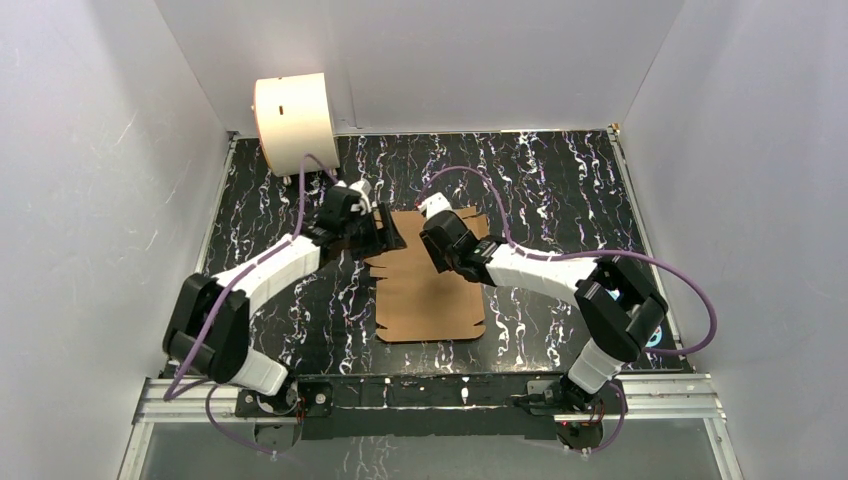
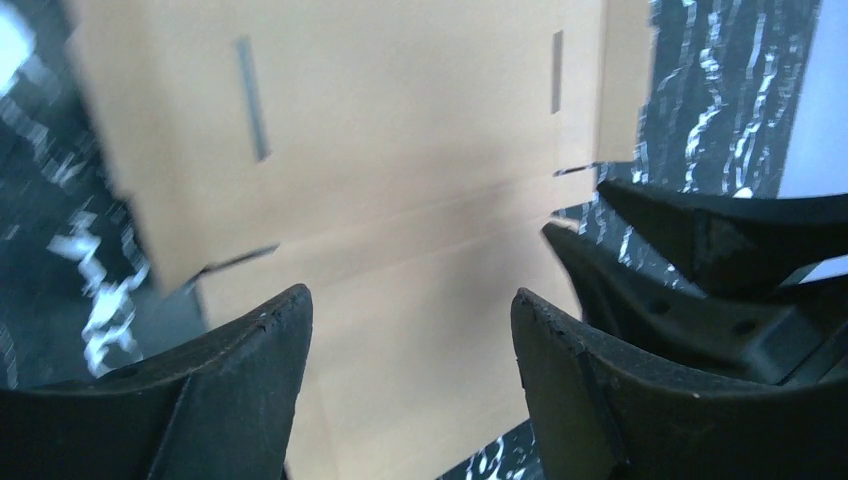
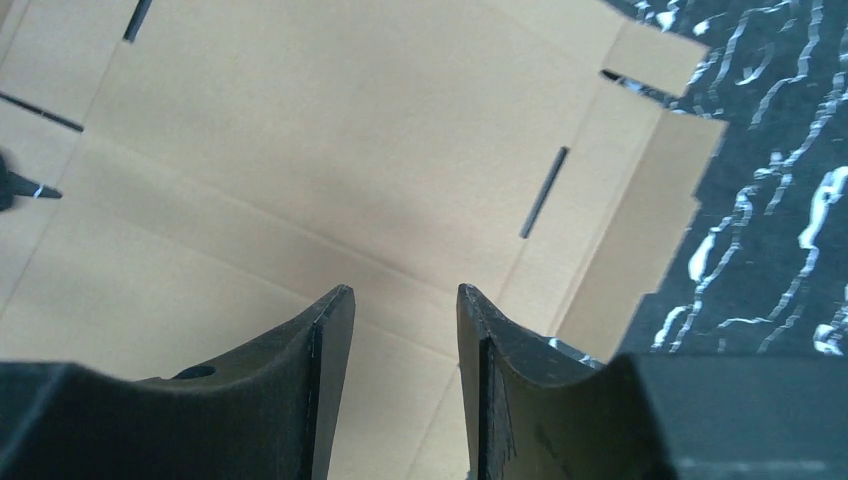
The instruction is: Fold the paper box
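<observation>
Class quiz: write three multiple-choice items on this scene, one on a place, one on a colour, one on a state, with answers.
1. Where is the cream drum? A far-left corner of the table; B near-right corner; C centre.
2. What colour is the paper box? A white; B brown; C blue.
3. The paper box is: A folded shut; B crumpled; C spread open.
Answers: 1 A, it stands by the back wall at left; 2 B, plain brown cardboard; 3 C, its panels and slots lie exposed.

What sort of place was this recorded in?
Probably a lab robot cell: white panels enclose a black marbled tabletop, with the left arm and right arm bolted to an aluminium rail at its near edge.
</observation>
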Robot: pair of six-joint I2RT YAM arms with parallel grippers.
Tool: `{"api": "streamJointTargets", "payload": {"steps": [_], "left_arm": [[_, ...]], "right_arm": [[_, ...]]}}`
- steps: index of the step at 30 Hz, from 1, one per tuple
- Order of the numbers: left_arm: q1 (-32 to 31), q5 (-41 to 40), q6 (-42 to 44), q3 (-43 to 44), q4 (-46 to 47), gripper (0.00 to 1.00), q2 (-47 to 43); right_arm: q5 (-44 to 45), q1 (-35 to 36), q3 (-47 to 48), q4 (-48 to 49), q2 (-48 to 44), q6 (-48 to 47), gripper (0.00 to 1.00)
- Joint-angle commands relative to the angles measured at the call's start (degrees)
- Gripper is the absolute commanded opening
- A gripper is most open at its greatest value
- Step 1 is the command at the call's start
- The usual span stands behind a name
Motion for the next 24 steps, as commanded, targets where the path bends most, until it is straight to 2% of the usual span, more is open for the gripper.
{"api": "streamJointTargets", "payload": {"steps": [1,4,9,14,24], "left_arm": [[3.3,-0.7,-2.7,-8.4,-1.6,0.72,-8.3],[4.7,0.0,-4.1,-12.7,-1.3,0.74,-11.9],[6.0,0.9,-6.5,-17.7,2.2,0.75,-13.1],[7.3,1.6,-7.5,-19.4,7.9,0.75,-10.6],[8.1,2.6,-7.6,-19.7,14.2,0.75,-4.1]], "right_arm": [[-6.4,-0.8,-2.3,7.5,0.0,2.4,0.52],[-9.3,-1.7,-3.8,10.6,0.3,3.3,0.57],[-12.3,-3.7,-6.7,14.8,0.8,5.3,0.60],[-17.4,-6.3,-9.9,18.9,0.6,7.4,0.64],[-21.7,-8.2,-12.7,23.1,1.6,9.3,0.69]]}}
